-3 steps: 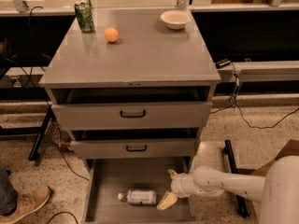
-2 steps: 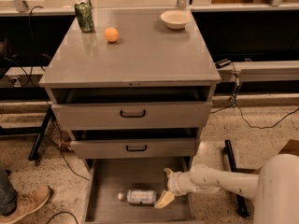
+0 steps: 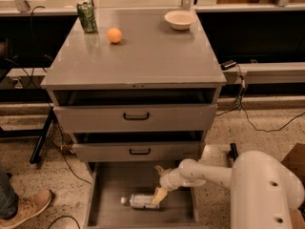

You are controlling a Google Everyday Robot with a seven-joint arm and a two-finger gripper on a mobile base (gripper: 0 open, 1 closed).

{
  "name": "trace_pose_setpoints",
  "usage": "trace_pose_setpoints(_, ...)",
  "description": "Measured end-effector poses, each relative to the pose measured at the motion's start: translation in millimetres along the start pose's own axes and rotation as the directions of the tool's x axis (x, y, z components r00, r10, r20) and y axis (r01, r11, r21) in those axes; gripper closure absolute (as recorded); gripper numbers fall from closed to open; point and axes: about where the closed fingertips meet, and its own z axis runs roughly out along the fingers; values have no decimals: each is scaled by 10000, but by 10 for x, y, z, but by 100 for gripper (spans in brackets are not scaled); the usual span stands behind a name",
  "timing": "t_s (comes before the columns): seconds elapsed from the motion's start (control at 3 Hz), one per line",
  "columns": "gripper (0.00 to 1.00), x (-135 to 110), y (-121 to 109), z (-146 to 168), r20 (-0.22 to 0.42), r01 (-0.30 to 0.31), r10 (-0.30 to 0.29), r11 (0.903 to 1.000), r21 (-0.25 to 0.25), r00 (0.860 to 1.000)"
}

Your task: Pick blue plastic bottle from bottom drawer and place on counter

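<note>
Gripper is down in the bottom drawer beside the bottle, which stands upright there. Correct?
Not quite. The camera view shows the bottle lying on its side on the floor of the bottom drawer, cap pointing left. The gripper is indeed down in that drawer, at the bottle's right end.

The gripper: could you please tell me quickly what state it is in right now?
Gripper: open, holding nothing, low inside the bottom drawer, right beside the end of the blue plastic bottle.
</note>
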Motion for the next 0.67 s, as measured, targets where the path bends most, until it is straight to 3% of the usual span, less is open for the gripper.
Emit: trace_pose_setpoints(0.67, 0, 105, -107, 534, -682, 186, -203, 9995, -263, 9975)
